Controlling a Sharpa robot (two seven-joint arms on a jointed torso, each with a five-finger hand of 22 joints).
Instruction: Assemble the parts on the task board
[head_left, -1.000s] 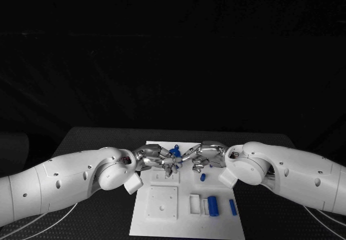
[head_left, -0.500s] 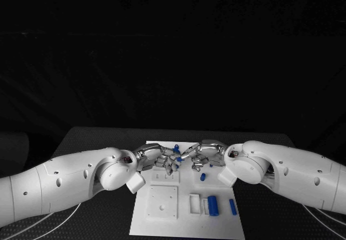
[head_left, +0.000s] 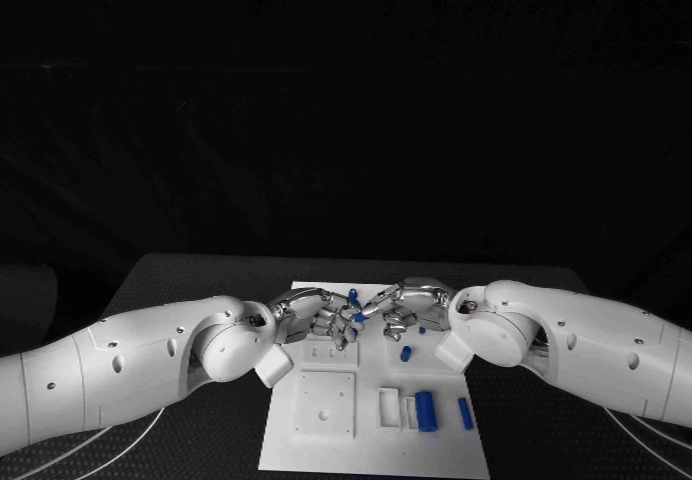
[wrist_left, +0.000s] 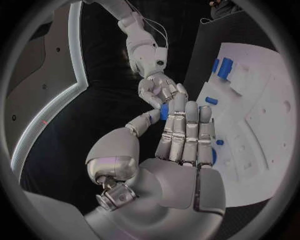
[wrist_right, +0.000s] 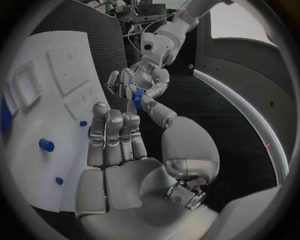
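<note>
I have both hands meeting fingertip to fingertip above the far half of the task board (head_left: 368, 450). Between them sits one small blue part (head_left: 358, 317); in the left wrist view it (wrist_left: 164, 111) is wedged between my left hand's thumb tip and the fingertips of the right hand (wrist_left: 160, 90) reaching in from opposite. The left hand (head_left: 310, 315) has its fingers (wrist_left: 186, 127) laid straight and close together, the thumb reaching across to the piece. From the right wrist camera the same part (wrist_right: 137, 98) sits at the right thumb tip, touched by the curled fingers of the left hand (wrist_right: 134, 80), while the right hand (head_left: 408, 308) holds its own fingers (wrist_right: 112, 137) together and nearly straight. I cannot tell which hand bears the piece; both touch it. Just beyond the left fingertips another blue part (head_left: 352, 296) stands upright on the board. Below the right hand a short blue peg (head_left: 407, 353) lies on the board, and nearer the robot a thick blue cylinder (head_left: 426, 411) lies beside a thinner blue bar (head_left: 466, 414).
</note>
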